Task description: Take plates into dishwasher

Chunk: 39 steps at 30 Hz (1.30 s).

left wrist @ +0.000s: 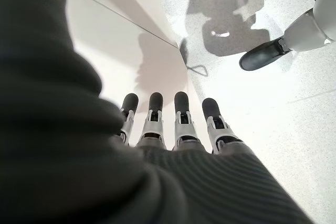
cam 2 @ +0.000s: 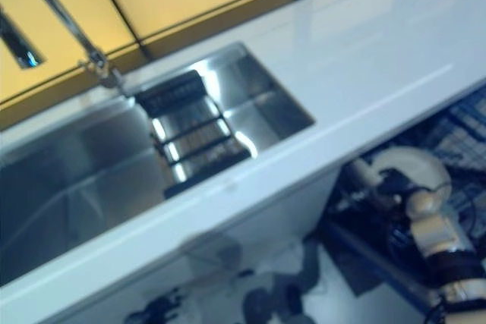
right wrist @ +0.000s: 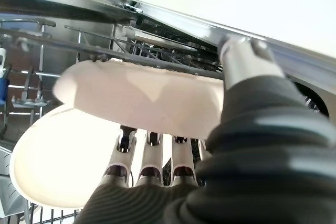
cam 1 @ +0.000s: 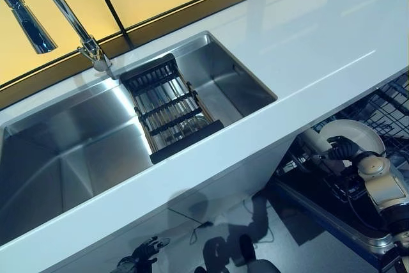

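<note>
Under the counter's right end, my right hand is letting go of a white plate at the dark wire dishwasher rack. The right wrist view shows my thumb on the plate's rim and my fingers curled beneath it. A second white plate lies just beyond, over the rack wires. Low by the white cabinet front hangs my left hand, its fingers straight and holding nothing.
A white countertop runs across the view, with a steel sink set into it. A black drying rack spans the sink, and a chrome faucet stands behind it. The open dishwasher door's edge juts out below.
</note>
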Motion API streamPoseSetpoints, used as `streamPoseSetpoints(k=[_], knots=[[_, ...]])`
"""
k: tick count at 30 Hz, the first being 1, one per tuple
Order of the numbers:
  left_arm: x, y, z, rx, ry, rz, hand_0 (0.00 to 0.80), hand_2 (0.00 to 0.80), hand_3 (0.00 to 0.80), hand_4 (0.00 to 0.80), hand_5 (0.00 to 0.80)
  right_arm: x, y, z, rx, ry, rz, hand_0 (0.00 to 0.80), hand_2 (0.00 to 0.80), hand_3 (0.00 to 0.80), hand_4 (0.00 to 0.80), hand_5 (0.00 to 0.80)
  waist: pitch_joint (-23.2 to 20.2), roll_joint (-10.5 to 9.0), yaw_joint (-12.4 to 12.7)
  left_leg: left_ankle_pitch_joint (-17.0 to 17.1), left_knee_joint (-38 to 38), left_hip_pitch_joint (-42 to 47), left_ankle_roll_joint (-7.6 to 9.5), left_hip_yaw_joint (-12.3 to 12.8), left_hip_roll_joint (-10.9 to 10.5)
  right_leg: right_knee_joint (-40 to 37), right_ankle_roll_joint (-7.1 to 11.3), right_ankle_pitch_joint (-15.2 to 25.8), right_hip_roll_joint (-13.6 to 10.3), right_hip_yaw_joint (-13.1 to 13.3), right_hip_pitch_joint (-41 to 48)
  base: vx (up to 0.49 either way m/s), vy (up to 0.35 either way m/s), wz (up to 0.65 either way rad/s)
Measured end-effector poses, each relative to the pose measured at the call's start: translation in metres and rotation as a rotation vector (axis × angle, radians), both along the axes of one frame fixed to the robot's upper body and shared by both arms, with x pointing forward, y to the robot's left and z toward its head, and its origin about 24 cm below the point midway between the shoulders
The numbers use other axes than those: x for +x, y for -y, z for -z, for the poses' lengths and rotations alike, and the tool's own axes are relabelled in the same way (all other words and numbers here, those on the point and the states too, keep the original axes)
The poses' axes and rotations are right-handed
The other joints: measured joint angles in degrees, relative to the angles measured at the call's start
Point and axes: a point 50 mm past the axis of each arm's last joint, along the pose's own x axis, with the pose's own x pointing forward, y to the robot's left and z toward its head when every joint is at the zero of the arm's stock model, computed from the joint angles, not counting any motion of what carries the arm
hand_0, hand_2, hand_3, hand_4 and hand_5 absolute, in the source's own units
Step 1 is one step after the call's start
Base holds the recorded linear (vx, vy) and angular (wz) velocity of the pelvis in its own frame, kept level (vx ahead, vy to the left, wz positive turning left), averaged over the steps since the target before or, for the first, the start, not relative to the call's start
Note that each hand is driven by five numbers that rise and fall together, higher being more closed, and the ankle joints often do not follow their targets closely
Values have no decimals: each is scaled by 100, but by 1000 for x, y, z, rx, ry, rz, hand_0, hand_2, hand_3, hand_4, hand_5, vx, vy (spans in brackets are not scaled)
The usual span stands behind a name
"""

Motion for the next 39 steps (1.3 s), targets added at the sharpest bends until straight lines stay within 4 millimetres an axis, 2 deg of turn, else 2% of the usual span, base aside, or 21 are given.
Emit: streamPoseSetpoints(k=[7, 12, 16, 26, 31, 36, 39], knots=[[0, 0, 0, 0, 1, -1, 0, 0, 0, 0, 0, -4, -2, -4, -9, -6, -19, 0, 0, 0, 0, 0, 44, -69, -16, 0, 0, 7, 0, 4, 0, 15, -15, 11, 4, 8, 3, 0, 0, 0], [0, 0, 0, 2, 0, -4, 0, 0, 0, 0, 0, -8, -3, -5, 2, -26, -41, 0, 0, 0, 0, 0, 105, -212, -51, -1, -1, 53, 1, 8, -1, 16, -17, 13, 4, 14, 49, 12, 2, 0], [-1, -1, 0, 3, -2, -11, 0, 0, 0, 0, 0, -12, 3, -7, 7, -30, -19, 0, 0, 0, 0, 0, 95, -329, -116, -1, -1, 59, 1, 8, 0, 21, -20, 15, 5, 15, 58, 0, 0, 0], [-5, -5, 1, 15, -9, -19, 0, 0, 0, 0, 0, -31, 40, -30, -36, -32, 85, 0, 0, 0, 0, 0, -143, -811, -162, -4, -3, 170, 4, 50, 10, 21, -28, 22, 15, 52, 156, 9, 12, -1], [-13, -7, 5, 33, -43, -35, 0, 0, 0, 0, 0, -43, 57, -25, -20, -69, 127, 0, 0, 0, 0, 0, -427, -1027, -199, -22, -4, 206, 25, 129, 13, 20, -32, 27, 22, 103, 166, 29, 45, -5], [-17, -9, 6, 52, -63, -50, 0, 0, 0, 0, 0, -55, 72, -23, 6, -77, 177, 0, 0, 0, 0, 0, -620, -1037, -299, -38, -7, 264, 29, 140, 12, 3, -7, 7, 20, 113, 230, 10, 15, 0], [-19, -10, 7, 66, -77, -54, 0, 0, 0, 0, 0, -73, 89, -20, 8, -92, 246, 0, 0, 0, 0, 0, -753, -1024, -304, -43, -6, 267, 22, 151, 22, 5, -7, 7, 37, 138, 222, 14, -1, -3]])
